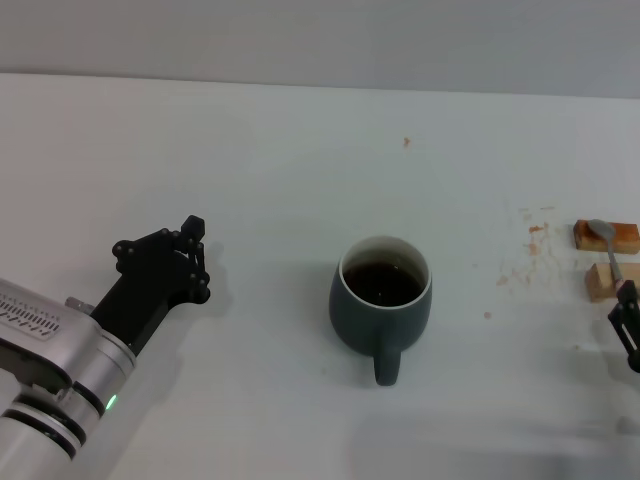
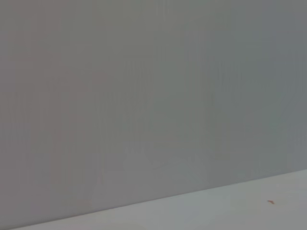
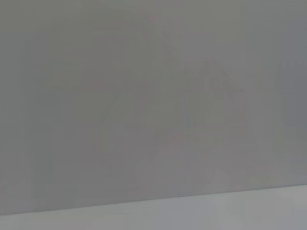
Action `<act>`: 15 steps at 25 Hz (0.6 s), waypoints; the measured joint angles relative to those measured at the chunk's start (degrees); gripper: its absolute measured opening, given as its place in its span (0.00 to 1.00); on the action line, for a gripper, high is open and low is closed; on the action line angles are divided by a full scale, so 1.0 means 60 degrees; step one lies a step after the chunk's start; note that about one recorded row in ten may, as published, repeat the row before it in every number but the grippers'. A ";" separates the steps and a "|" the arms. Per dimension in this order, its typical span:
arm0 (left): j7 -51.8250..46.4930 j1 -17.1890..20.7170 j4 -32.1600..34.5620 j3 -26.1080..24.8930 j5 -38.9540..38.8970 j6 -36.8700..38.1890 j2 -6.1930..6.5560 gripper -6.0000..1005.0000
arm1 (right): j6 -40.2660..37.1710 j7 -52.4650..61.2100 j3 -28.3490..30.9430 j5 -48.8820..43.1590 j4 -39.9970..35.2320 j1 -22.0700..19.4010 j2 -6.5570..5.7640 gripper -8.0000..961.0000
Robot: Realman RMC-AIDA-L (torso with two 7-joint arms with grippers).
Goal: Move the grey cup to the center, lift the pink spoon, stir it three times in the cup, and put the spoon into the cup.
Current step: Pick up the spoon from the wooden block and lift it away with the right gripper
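The grey cup stands mid-bench, well apart from the left claw, which is shut. Lifting the pink spoon seems next: it lies across two wooden blocks just beyond the right claw, whose grip is unclear.

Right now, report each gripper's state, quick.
Left gripper: holding nothing, on the table left of the grey cup; shut.
Right gripper: at the right edge by the pink spoon; open or shut cannot be told.
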 joint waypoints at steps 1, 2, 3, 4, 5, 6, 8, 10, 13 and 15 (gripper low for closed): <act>0.0000 0.0000 0.0000 -0.0001 -0.0002 -0.0003 0.0000 0.00 | 0.0027 -0.0001 -0.0026 0.0000 0.0004 0.0022 -0.0001 0.86; 0.0000 0.0000 0.0000 -0.0002 -0.0005 -0.0005 0.0000 0.00 | 0.0067 -0.0002 -0.0044 0.0000 0.0011 0.0043 0.0000 0.86; 0.0000 0.0001 0.0000 -0.0001 -0.0007 -0.0008 0.0000 0.00 | 0.0098 -0.0002 -0.0044 0.0000 0.0020 0.0060 -0.0001 0.86; 0.0000 0.0002 0.0000 0.0002 -0.0007 -0.0010 0.0000 0.00 | 0.0141 -0.0002 -0.0044 0.0000 0.0039 0.0078 -0.0001 0.86; 0.0000 0.0002 0.0000 0.0004 -0.0008 -0.0010 0.0000 0.00 | 0.0189 -0.0002 -0.0044 0.0000 0.0059 0.0093 -0.0001 0.86; 0.0000 0.0002 0.0000 0.0004 -0.0008 -0.0010 0.0000 0.00 | 0.0212 -0.0002 -0.0043 0.0000 0.0073 0.0088 0.0000 0.86; 0.0000 0.0002 0.0000 0.0004 -0.0008 -0.0010 0.0000 0.00 | 0.0241 -0.0002 -0.0049 0.0000 0.0097 0.0059 -0.0001 0.86; 0.0000 0.0002 0.0000 0.0008 -0.0009 -0.0011 0.0000 0.00 | 0.0247 -0.0002 -0.0095 0.0004 0.0119 0.0032 -0.0001 0.86; 0.0000 -0.0013 0.0009 -0.0010 0.0000 -0.0077 0.0000 0.00 | 0.0312 -0.0002 -0.0135 0.0042 0.0179 0.0011 -0.0001 0.86; 0.0000 -0.0013 0.0009 -0.0010 0.0000 -0.0077 0.0000 0.00 | 0.0389 -0.0002 -0.0138 0.0050 0.0194 -0.0001 -0.0001 0.86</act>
